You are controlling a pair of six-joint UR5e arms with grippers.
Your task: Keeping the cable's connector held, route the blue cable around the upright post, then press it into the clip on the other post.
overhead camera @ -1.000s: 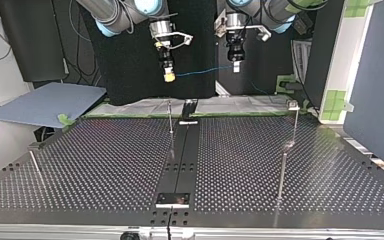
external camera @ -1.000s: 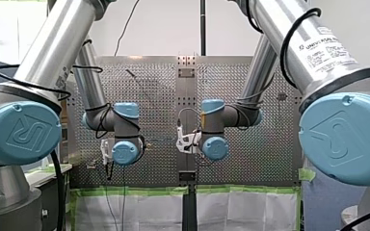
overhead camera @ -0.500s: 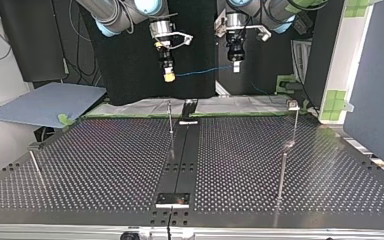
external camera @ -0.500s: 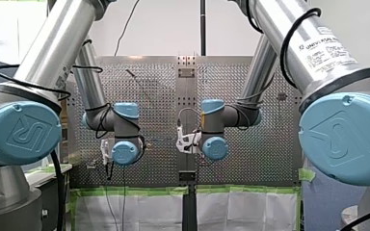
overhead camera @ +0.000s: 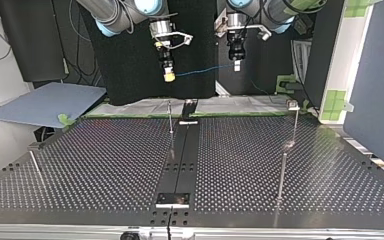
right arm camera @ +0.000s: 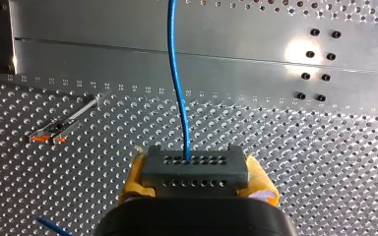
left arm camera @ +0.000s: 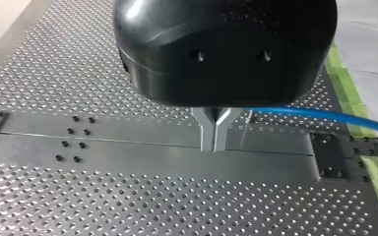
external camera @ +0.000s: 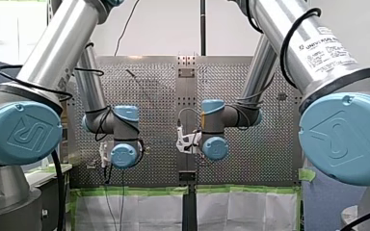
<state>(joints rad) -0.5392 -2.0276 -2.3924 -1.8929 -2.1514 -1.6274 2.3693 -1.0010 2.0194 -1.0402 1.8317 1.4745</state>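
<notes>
While the robot's right claw (overhead camera: 169, 75) pinches the grey connector (right arm camera: 195, 172) between yellow pads, its left claw (left arm camera: 214, 137), pressed together, appears to nip the blue cable (overhead camera: 200, 71) strung between them, high above the table's (overhead camera: 105, 165) arm-side edge. The step would go best if both descend together, hold the span taut, and hook it around the thin upright post (overhead camera: 170, 117) before making for the clip-topped post (overhead camera: 295, 125) near the corner.

Up above the table (overhead camera: 105, 165), in the top view, my right gripper (overhead camera: 169, 76) hangs left and my left gripper (overhead camera: 236, 65) right, the cable (overhead camera: 200, 72) strung between them; the connector (right arm camera: 195, 172) sits in my right gripper. Lower down, a post (overhead camera: 170, 117) stands just left of the centre strip (overhead camera: 182, 150), the clip post (overhead camera: 293, 105) well off right
</notes>
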